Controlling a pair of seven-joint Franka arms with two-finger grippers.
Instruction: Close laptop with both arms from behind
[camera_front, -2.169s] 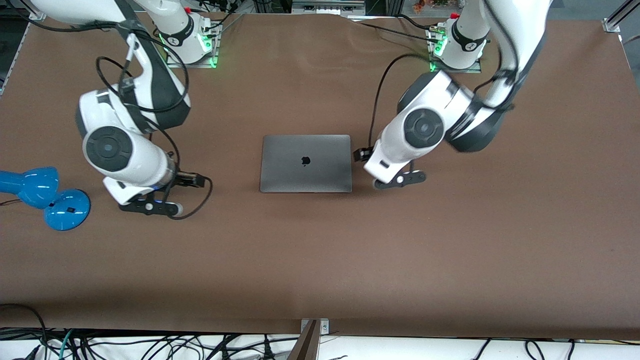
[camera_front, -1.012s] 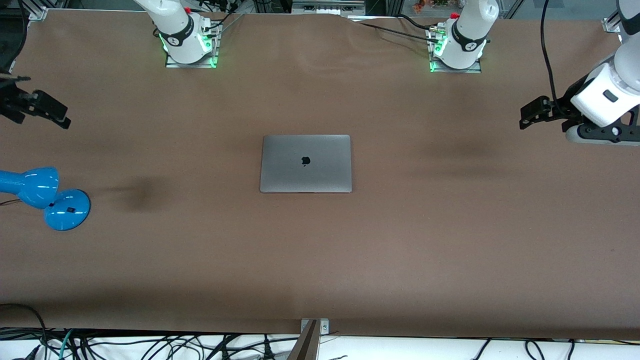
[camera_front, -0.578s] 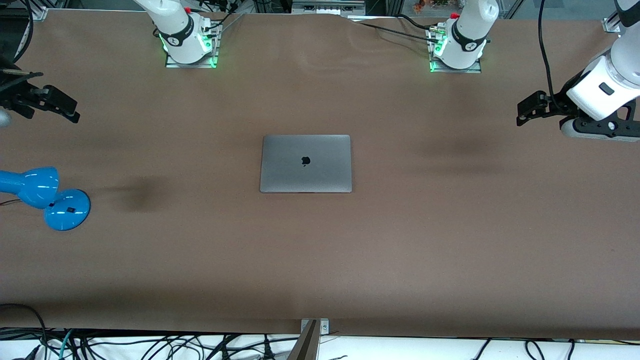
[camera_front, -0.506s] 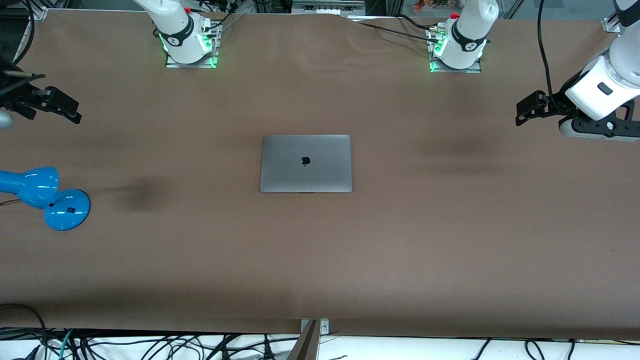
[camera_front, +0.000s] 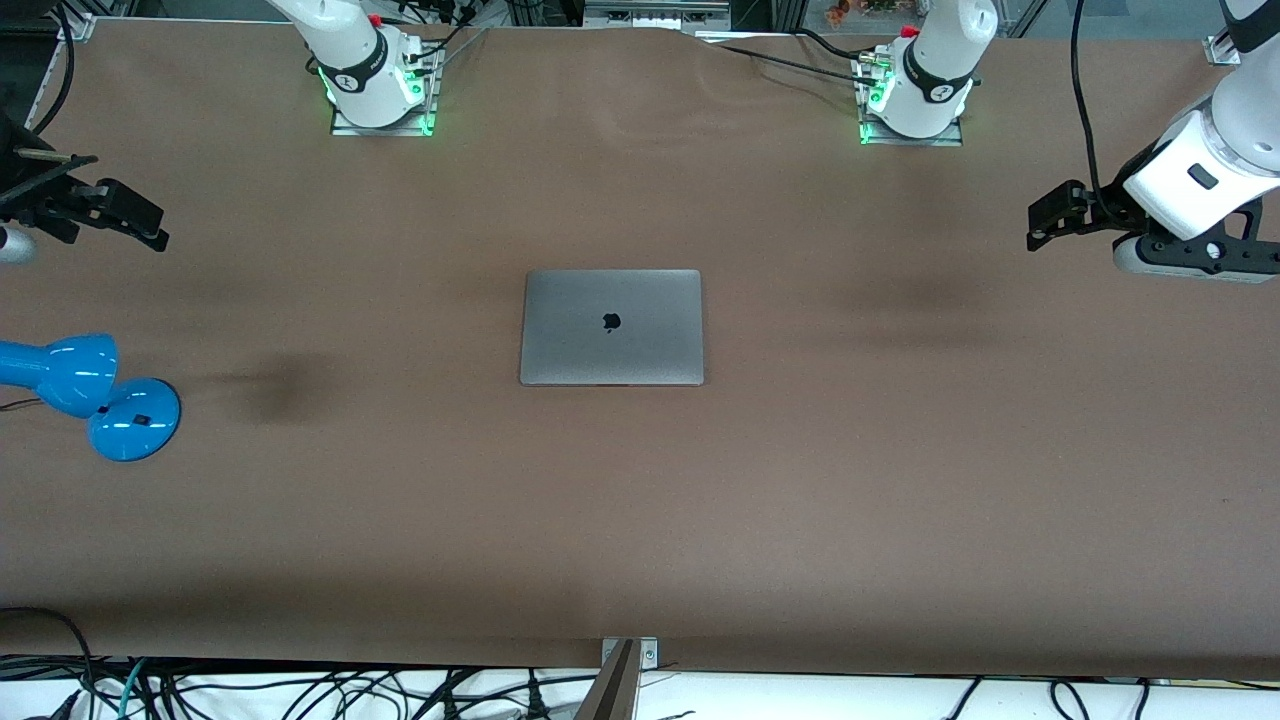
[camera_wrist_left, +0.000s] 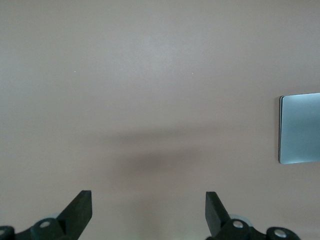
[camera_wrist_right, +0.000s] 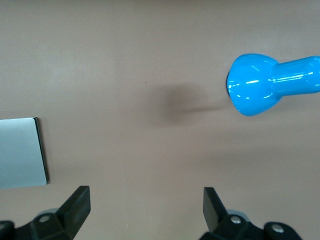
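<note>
Laptop (camera_front: 611, 326) lies shut; left gripper (camera_wrist_left: 148, 212) and right gripper (camera_wrist_right: 146, 210) (jaws released, arms cut off) hang over bare table.

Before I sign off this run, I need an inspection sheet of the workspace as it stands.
Surface: brown table, bare around the laptop.
Job's things: laptop shut, lid flat, mid-table.
Clutter: blue lamp at the right arm's end.
Grippers: left gripper open, empty, over the table's left-arm end; right gripper open, empty, over the right-arm end.
Cables: black cables along the edge nearest the camera.
Surroundings: two arm bases, green lights on.
</note>
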